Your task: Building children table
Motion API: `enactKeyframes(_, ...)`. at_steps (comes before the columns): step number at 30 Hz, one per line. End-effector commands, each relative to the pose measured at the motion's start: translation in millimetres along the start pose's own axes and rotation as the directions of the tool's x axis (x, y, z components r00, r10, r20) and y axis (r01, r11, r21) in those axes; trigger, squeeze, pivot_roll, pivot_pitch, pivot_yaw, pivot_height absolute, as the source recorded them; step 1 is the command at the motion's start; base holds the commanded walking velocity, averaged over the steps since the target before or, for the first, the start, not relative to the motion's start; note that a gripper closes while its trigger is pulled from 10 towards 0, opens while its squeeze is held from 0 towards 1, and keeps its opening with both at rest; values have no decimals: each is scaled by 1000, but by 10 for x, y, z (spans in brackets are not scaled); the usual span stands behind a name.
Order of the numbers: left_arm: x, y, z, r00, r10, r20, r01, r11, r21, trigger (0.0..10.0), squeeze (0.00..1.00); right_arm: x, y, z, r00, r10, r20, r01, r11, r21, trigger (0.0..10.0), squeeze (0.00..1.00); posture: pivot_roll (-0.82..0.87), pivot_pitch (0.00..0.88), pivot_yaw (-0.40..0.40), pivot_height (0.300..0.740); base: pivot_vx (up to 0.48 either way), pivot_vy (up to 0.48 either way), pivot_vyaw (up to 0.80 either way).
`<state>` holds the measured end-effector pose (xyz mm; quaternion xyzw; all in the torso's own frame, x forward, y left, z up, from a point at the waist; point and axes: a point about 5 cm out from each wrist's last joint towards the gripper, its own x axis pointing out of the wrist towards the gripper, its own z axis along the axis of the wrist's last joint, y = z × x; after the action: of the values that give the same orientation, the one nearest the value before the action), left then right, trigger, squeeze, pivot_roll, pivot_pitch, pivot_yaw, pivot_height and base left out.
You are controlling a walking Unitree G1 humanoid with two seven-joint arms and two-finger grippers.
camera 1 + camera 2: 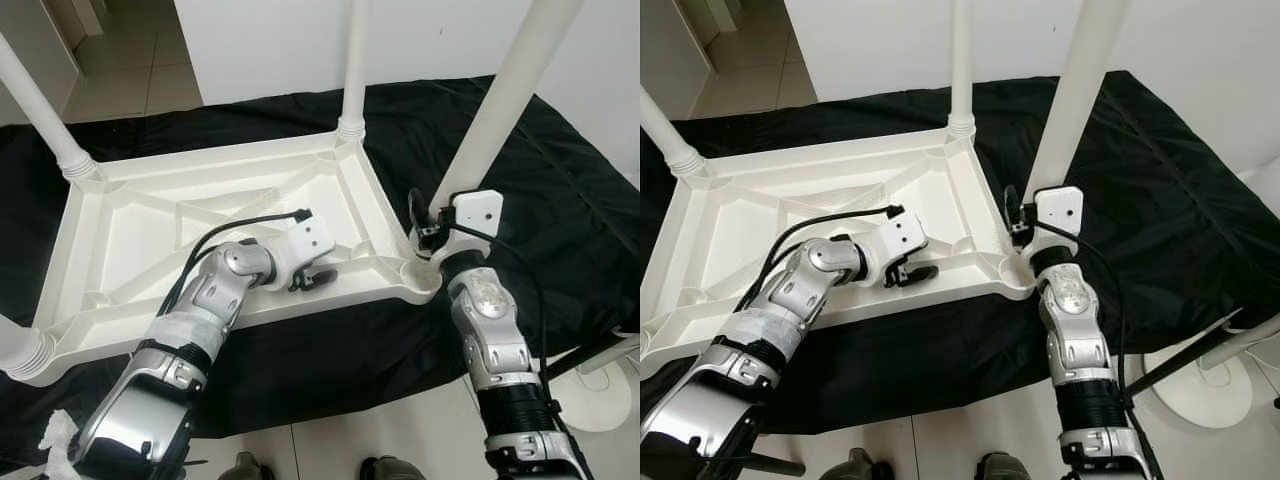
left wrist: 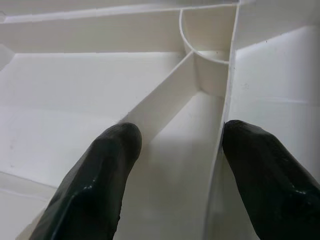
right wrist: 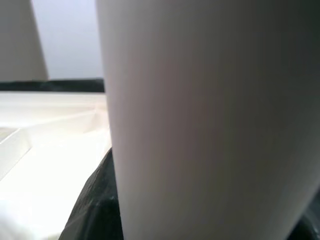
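Note:
The white plastic table (image 1: 200, 165) lies upside down on a black cloth. Screwed-in legs stand at its back left (image 1: 35, 95), far right (image 1: 352, 70) and front left (image 1: 15, 345) corners. My right gripper (image 1: 428, 225) is shut on a fourth white leg (image 1: 505, 100), held tilted just above the front right corner socket (image 1: 420, 272); the leg's lower end is hidden behind my wrist. Up close this leg (image 3: 210, 120) sits against a black finger (image 3: 95, 200). My left gripper (image 2: 180, 137) rests open on the underside near that corner, its fingers (image 2: 107, 165) straddling the ribs.
The black cloth (image 1: 560, 180) covers the worktop under and to the right of the table. A round white stand base (image 1: 600, 395) sits on the tiles at the right. Crumpled white wrapping (image 1: 55, 435) lies at the lower left. A white wall runs behind.

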<state>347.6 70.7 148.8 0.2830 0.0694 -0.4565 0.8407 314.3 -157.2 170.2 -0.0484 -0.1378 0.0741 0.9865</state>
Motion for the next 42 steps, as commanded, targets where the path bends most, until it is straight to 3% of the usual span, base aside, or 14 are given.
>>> enactKeyframes(1,-124,278,70,887,458,57,-453,888,-83,10000,0,-4,64,33,999,37,9,-37,999,30,10000,0,-106,57,78,740,0,0,0)
enactKeyframes(3,-167,240,190,902,398,168,-369,912,-182,10000,0,-16,84,24,998,57,-5,-57,996,62,10000,0,-103,53,76,740,0,0,0)
enactKeyframes(6,-204,197,276,901,349,256,-295,928,-228,10000,0,-20,90,22,998,65,-3,-65,996,54,10000,0,-101,51,71,740,0,0,0)
enactKeyframes(10,-225,164,313,899,320,297,-258,938,-230,10000,0,-24,103,15,997,80,-7,-80,996,33,10000,0,-100,50,71,740,0,0,0)
enactKeyframes(12,-298,36,389,890,206,408,-121,967,-224,10000,0,-62,145,24,992,127,12,-128,992,24,10000,0,-91,53,60,740,0,0,0)
enactKeyframes(18,-417,-120,452,864,60,500,41,981,-189,10000,0,-100,192,58,987,155,36,-157,987,46,10000,0,-86,57,53,740,0,0,0)
enactKeyframes(42,-512,-300,467,860,-143,490,233,964,-127,10000,0,-236,162,171,972,224,76,-227,973,39,10000,0,-88,98,56,740,0,0,0)
